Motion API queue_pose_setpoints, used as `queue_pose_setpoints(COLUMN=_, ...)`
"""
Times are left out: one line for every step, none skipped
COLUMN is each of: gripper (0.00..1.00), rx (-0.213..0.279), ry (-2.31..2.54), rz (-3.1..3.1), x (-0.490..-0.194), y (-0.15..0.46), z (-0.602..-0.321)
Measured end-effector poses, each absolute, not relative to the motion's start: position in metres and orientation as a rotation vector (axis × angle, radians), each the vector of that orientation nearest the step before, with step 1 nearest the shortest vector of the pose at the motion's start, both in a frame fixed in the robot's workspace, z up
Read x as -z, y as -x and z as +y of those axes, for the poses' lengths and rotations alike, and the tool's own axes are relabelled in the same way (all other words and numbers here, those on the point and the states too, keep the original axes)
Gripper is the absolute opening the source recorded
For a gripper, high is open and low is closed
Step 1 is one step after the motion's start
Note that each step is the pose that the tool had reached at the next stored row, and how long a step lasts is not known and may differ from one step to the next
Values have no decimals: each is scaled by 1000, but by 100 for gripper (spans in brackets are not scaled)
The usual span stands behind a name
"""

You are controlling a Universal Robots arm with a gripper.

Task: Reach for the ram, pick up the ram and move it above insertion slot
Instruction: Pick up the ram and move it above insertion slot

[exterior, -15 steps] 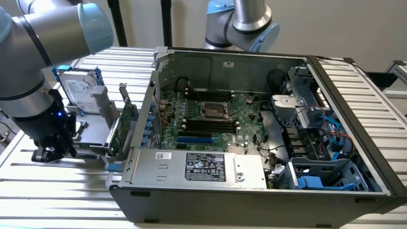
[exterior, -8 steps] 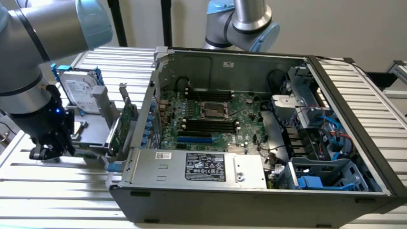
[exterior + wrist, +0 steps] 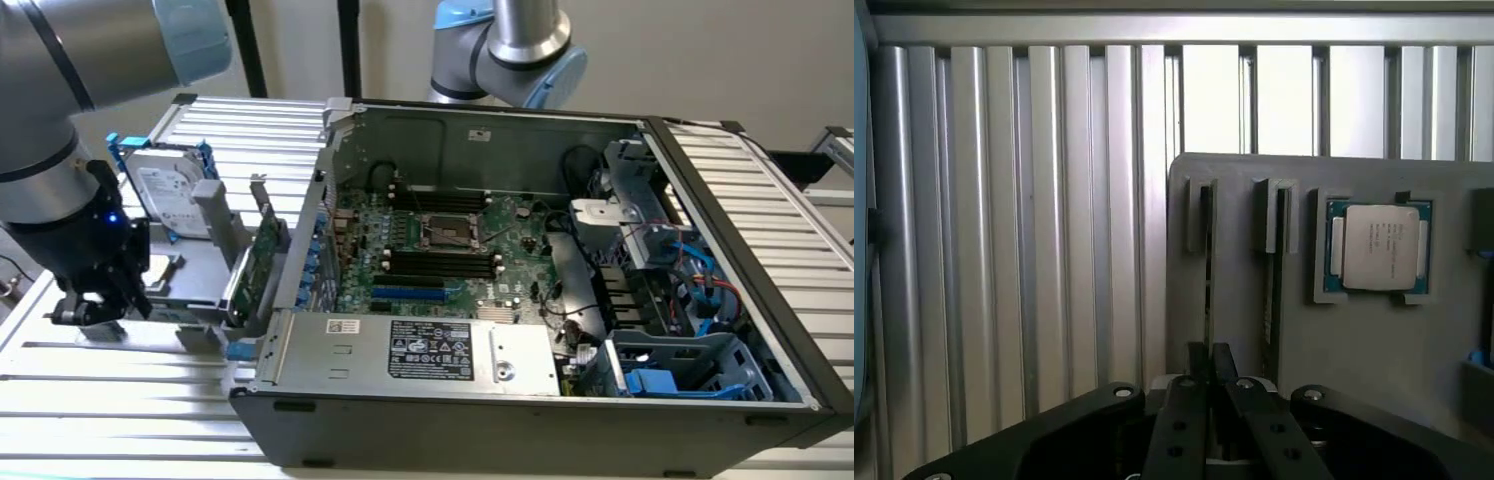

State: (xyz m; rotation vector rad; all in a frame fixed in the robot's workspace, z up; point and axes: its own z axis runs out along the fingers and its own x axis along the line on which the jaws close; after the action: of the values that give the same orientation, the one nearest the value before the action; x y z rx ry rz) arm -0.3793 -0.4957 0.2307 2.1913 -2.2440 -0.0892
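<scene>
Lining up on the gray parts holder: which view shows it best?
The wrist view: it looks straight onto the gray holder, with two narrow slots and a processor in its recess, and the end effector at its edge. At the exterior view's left it appears sidelong, carrying a hard drive and green card.

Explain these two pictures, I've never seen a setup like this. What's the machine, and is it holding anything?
The machine is a robot arm working beside an opened desktop computer. One picture comes from a camera off the arm that sees the whole scene; the other from a camera on the arm's wrist, looking past its end effector. On the slatted metal table sits a grey holder with spare parts: a hard drive, a green card, a processor chip and a thin memory stick standing on edge. The end effector is right by that stick; whether it grips it is unclear.
</scene>
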Motion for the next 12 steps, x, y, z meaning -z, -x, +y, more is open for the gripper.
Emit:
queue_pose_setpoints(gripper=14, rx=89, ry=-2192, rz=-2243, x=-234, y=379, z=-496)
queue_pose_setpoints(gripper=14, rx=89, ry=-2193, rz=-2242, x=-237, y=379, z=-496)
queue_pose_setpoints(gripper=14, rx=90, ry=-2194, rz=-2242, x=-241, y=379, z=-496)
queue_pose_setpoints(gripper=14, rx=91, ry=-2196, rz=-2241, x=-246, y=379, z=-496)
queue_pose_setpoints(gripper=14, rx=92, ry=-2198, rz=-2239, x=-250, y=378, z=-496)
queue_pose_setpoints(gripper=14, rx=93, ry=-2200, rz=-2238, x=-255, y=378, z=-496)
queue_pose_setpoints(gripper=14, rx=95, ry=-2203, rz=-2237, x=-259, y=377, z=-496)
queue_pose_setpoints(gripper=14, rx=96, ry=-2206, rz=-2235, x=-263, y=376, z=-496)
queue_pose_setpoints(gripper=14, rx=97, ry=-2208, rz=-2233, x=-267, y=374, z=-496)
queue_pose_setpoints(gripper=14, rx=99, ry=-2211, rz=-2232, x=-272, y=372, z=-496)
queue_pose_setpoints(gripper=14, rx=100, ry=-2214, rz=-2230, x=-276, y=370, z=-496)
queue_pose_setpoints(gripper=14, rx=102, ry=-2216, rz=-2229, x=-280, y=368, z=-496)
